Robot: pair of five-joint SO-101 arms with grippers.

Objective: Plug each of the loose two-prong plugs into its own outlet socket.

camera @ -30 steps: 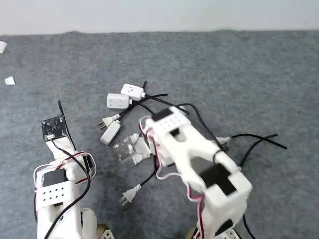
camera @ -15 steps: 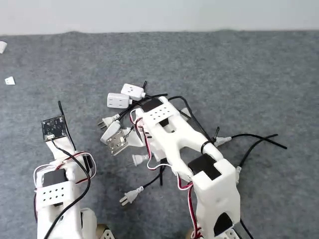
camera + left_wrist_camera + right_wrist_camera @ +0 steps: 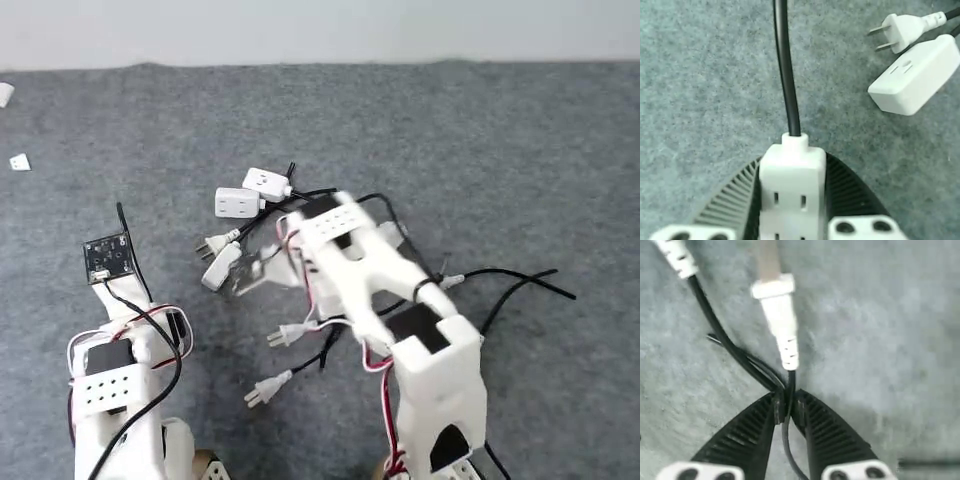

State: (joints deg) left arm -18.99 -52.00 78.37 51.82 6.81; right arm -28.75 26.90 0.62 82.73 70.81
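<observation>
Progress of the plugging task, high and wrist views; we see no plug seated in any socket, so we judge every mating to be outstanding

Left tool [image 3: 792, 162]: closed on a white held socket [image 3: 792, 185], its slots facing the camera; its black lead [image 3: 785, 65] runs away over the grey surface [image 3: 700, 75]

Right tool [image 3: 787, 402]: closed on a thin black cord [image 3: 789, 382] just behind the strain relief of a white plug [image 3: 780, 315]; the plug body is not between the fingers, and its prongs are too blurred to read

High view, left of centre: upper socket [image 3: 265, 182] and second socket [image 3: 238, 203] lie side by side, faces bare; below them a third socket [image 3: 222, 266] lies just beside a free plug [image 3: 213, 245], whose prongs point toward the left edge and enter nothing

High view, lower centre: near plug [image 3: 283, 336] is held by its cord and low plug [image 3: 262, 392] lies loose on the surface, well apart from the sockets

We judge the work to be at its first pairing: one socket is in hand and one plug is taken by its cord only, so it may swing; alignment and insertion remain for this pair and for every other plug
</observation>
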